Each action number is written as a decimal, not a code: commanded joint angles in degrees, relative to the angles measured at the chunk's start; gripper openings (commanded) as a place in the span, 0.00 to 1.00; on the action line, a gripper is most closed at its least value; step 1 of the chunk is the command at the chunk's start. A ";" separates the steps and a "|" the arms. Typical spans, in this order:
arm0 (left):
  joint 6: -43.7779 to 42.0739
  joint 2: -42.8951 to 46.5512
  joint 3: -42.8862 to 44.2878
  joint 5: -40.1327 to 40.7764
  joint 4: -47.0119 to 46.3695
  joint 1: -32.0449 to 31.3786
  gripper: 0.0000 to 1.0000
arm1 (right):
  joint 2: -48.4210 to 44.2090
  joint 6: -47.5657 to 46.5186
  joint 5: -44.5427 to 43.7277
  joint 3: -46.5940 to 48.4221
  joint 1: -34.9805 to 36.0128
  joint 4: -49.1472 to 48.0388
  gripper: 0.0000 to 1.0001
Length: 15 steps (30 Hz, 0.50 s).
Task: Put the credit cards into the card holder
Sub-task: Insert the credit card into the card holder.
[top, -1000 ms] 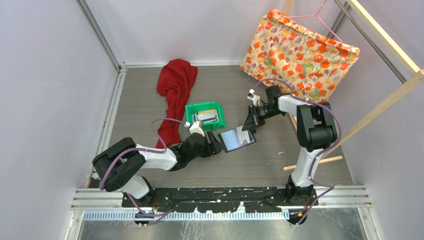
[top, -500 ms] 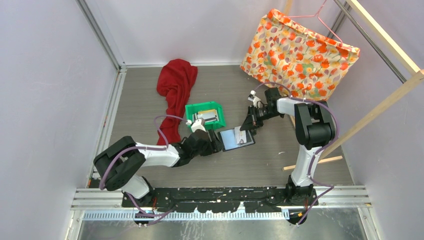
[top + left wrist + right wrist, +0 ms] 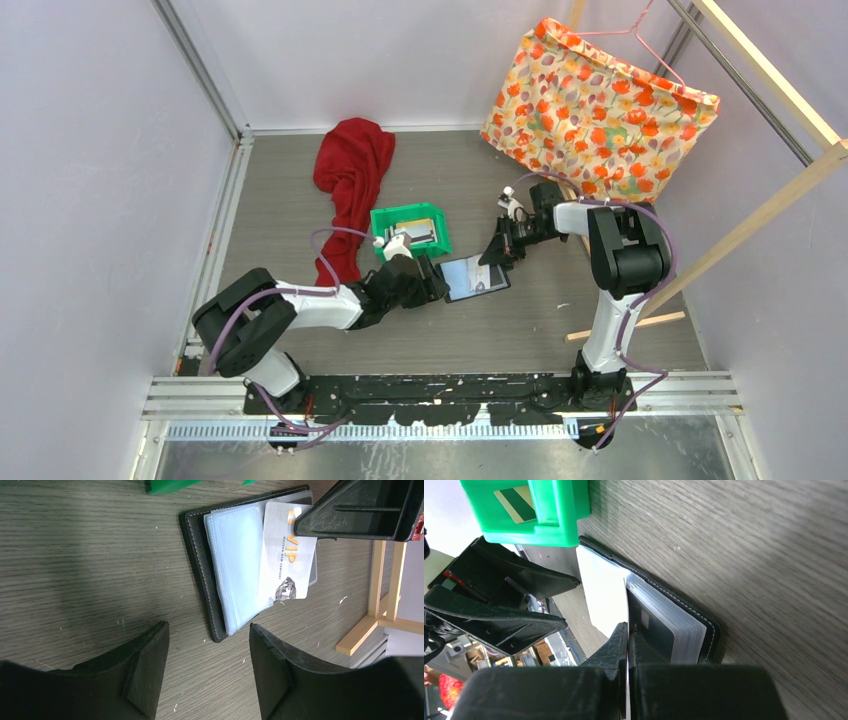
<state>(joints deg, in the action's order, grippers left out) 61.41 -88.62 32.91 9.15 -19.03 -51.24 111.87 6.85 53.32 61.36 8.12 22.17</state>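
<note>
1. Grey wood-grain tabletop (image 3: 280, 220), closed in by pale lilac walls. A crumpled red cloth (image 3: 350, 180) lies back left. An orange floral fabric bag (image 3: 590, 100) hangs on a hanger back right. A light wooden rail (image 3: 770, 205) slants down the right side.
2. A small green plastic bin (image 3: 410, 232) sits mid-table, just beside the red cloth.
3. A small black folding card holder (image 3: 470, 277) lies open and flat just front-right of the bin, between the two grippers.
4. The top view alone shows both arms and the whole layout. The left wrist view alone shows the gold lettering on the white VIP card (image 3: 287, 555), a thin flat plastic rectangle, and the stitched leather edge of the holder. The right wrist view alone shows a yellowish card with a dark green stripe (image 3: 516, 505) inside the bin.
5. Left gripper (image 3: 209, 630): jaws part open and gripping nothing. The holder's near corner sits in the gap between the fingertips; contact can't be told.
6. Right gripper (image 3: 628, 630): pinched tight on the white VIP card, with the card's edge between the fingers. The card lies slanted over the holder's pale clear pockets. Whether it is inside a pocket can't be told.
</note>
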 commanded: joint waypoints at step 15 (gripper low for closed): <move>0.45 -2.78 2.71 -1.30 3.82 0.77 0.58 | 1.87 -3.56 2.40 2.94 2.81 4.15 0.01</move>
<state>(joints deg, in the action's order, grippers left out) 62.41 -90.30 34.68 8.49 -18.41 -50.87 112.73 6.20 54.68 62.13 9.26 23.88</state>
